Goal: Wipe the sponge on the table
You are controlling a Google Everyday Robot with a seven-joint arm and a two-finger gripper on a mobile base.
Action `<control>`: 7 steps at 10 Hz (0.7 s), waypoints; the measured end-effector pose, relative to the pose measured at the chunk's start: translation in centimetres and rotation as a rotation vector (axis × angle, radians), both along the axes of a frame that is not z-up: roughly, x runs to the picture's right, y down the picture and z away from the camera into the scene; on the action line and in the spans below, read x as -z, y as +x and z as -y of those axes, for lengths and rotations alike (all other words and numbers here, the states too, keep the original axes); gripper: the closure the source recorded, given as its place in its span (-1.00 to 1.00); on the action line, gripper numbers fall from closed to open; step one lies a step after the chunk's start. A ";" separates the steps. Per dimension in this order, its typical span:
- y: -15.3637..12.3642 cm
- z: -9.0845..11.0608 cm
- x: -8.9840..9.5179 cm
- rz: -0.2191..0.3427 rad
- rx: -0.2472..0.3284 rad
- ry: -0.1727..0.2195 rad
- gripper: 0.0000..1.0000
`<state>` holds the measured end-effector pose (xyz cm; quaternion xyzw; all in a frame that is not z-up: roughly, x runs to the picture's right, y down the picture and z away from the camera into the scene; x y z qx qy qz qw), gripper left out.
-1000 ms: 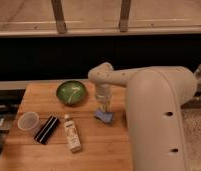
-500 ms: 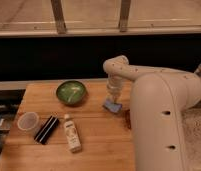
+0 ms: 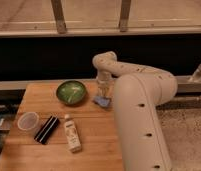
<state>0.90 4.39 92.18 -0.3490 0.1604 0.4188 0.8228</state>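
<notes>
Carrying everything, the table [image 3: 94, 145]: light-brown wooden planks with grain running left to right, filling the near left of the scene. Its far edge runs just behind the bowl, and its right part is hidden behind the arm.
Arm [image 3: 139, 115]: a thick cream-white limb rising from the near right. It arches to the far side, then bends left and down over the middle of the table's far half (it covers whatever lies on the wood beneath it).
Bowl [image 3: 71, 92]: green, round and upright, near the far edge. It sits left of the sponge and apart from it.
Black bar [image 3: 47, 129]: a dark rectangular bar lying flat on the near left, tilted diagonally, between the cup and the bottle.
Bottle [image 3: 72, 134]: small and pale, lying on its side just right of the black bar, with its pale cap end pointing to the far side.
Cup [image 3: 28, 121]: clear, upright and open-topped, near the table's left edge.
Sponge [image 3: 100, 102]: a small flat blue pad held by the fingers just right of the bowl, directly under the gripper, with the arm close on its right.
Gripper [image 3: 103, 93]: pointing straight down from the wrist over the far middle of the table. Its fingers are drawn together, pinching the sponge.
</notes>
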 end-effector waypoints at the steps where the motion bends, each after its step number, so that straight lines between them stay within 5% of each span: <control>1: -1.3 -0.9 0.4 0.025 0.022 -0.010 1.00; 4: -4.7 -5.7 3.2 0.090 0.101 -0.051 1.00; 7: -4.2 -9.4 5.0 0.077 0.108 -0.093 1.00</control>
